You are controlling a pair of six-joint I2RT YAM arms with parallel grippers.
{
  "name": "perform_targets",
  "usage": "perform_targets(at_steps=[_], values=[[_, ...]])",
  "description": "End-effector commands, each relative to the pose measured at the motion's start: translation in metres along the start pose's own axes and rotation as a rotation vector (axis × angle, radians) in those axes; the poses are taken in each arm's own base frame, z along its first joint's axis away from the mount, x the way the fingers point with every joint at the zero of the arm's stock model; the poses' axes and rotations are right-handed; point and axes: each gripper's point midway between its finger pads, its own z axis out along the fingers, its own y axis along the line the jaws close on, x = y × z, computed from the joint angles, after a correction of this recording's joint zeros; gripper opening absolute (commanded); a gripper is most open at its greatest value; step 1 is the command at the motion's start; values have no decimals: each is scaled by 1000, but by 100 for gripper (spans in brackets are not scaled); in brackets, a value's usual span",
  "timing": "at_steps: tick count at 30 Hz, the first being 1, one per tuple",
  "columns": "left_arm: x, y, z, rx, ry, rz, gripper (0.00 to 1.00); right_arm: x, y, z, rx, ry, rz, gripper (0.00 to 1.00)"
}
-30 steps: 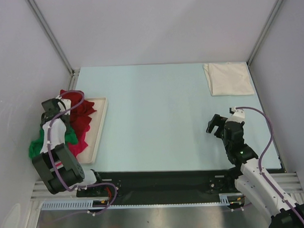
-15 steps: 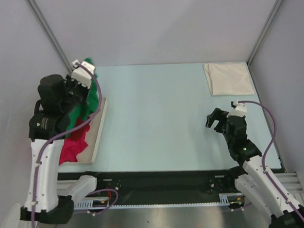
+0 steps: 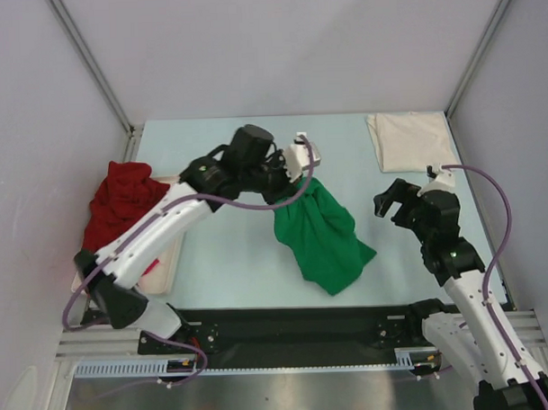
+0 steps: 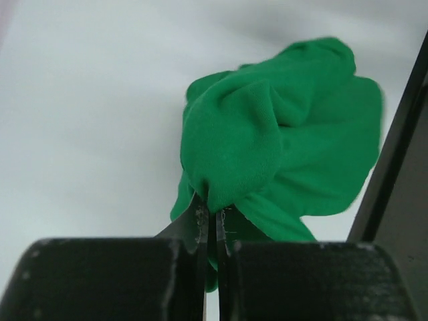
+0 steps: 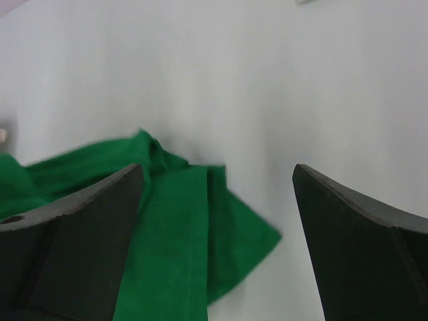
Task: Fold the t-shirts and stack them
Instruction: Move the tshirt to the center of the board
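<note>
Two grippers share the job: at three o'clock the right gripper [image 3: 391, 199] hangs with jaws wide (ready, I judge, for a corner). At centre, the green t-shirt [image 3: 325, 239] dangles from the left gripper [image 4: 212, 217], pinched tight for spreading. The folded cream t-shirt [image 3: 411, 142] lies at one o'clock. No writing is legible.

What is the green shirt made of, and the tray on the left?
Green shirt: looks like soft, matte knit cloth; it bunches and drapes in folds. Tray: seems rigid and smooth, maybe plastic; its rim is straight.
</note>
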Motion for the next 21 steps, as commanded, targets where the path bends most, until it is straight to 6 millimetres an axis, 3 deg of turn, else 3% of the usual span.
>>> perform_targets(at_steps=[1, 2, 4, 5, 6, 8, 9, 10, 11, 13, 15, 17, 18, 19, 20, 21], values=[[0, -6, 41, 81, -45, -32, 0, 7, -9, -2, 39, 86, 37, 100], [18, -7, 68, 115, 10, -55, 0, 4, -17, -1, 63, 81, 54, 100], [28, -8, 90, 162, 36, -72, 0, 1, -25, 1, 91, 79, 73, 100], [44, -7, 111, 182, 79, -90, 1, 4, -24, 0, 80, 93, 86, 100], [42, 0, 119, 175, 68, -90, 5, 3, -28, 1, 91, 90, 97, 100], [58, 19, 137, 146, 101, -112, 36, 4, -29, 1, 94, 102, 104, 100], [54, 31, 138, 128, 89, -118, 51, 7, -31, 2, 101, 112, 104, 100], [58, 49, 134, 99, 88, -146, 77, 11, -33, 3, 110, 133, 103, 100], [56, 54, 130, 110, 75, -173, 98, 15, -35, 4, 118, 150, 106, 100], [56, 76, 105, 90, 48, -221, 100, 27, -35, 7, 118, 208, 114, 100], [57, 77, 74, 91, 14, -223, 100, 43, -34, 13, 108, 285, 116, 100], [71, 88, 49, 38, 6, -221, 100, 59, -24, 17, 65, 358, 110, 99], [101, 85, 48, 11, 64, -238, 100, 65, -18, 18, 53, 378, 101, 100], [105, 87, 31, -42, 61, -222, 100, 75, -15, 20, 64, 399, 70, 100], [120, 85, 28, -64, 96, -214, 100, 85, -15, 22, 89, 427, 54, 100], [154, 76, 28, -79, 176, -232, 100, 93, -17, 23, 117, 448, 49, 100]])
